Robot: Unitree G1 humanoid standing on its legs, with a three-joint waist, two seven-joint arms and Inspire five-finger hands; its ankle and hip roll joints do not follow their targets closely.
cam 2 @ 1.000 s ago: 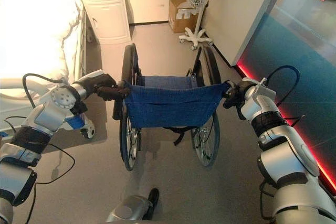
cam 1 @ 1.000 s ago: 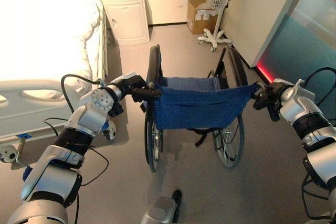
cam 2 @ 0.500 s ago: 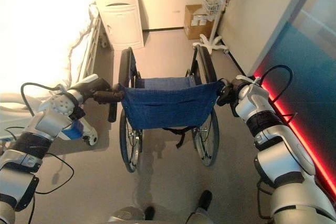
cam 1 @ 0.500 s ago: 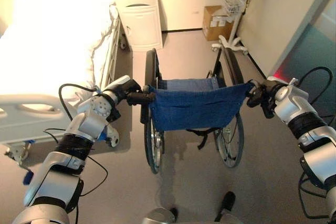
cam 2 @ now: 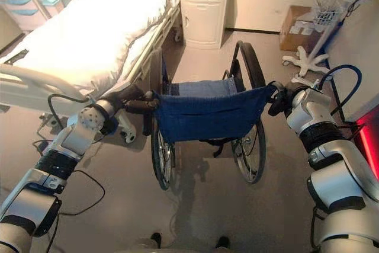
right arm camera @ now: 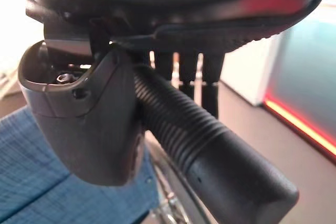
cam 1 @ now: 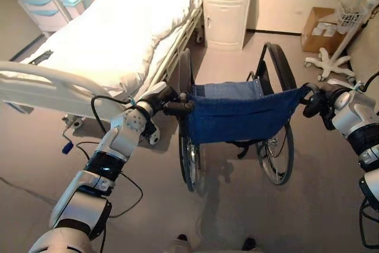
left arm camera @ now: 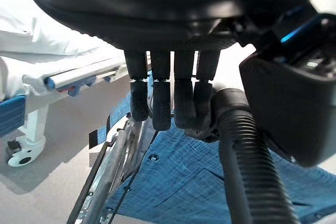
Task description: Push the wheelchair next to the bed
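Both-handed grasp: left hand (cam 1: 167,100) and right hand (cam 2: 280,100) fingers curl round the wheelchair (cam 1: 240,117) handles; bed (cam 1: 112,39) beyond left fingers.

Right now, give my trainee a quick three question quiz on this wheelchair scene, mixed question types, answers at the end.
1. True or false: both hands are shut on the wheelchair push handles.
2. On which of the robot's sides is the bed? A) left B) right
3. Fill in: the white ____ stands beside the bed's far end.

Key
1. True: left hand and right hand each curl round a handle.
2. A
3. cabinet
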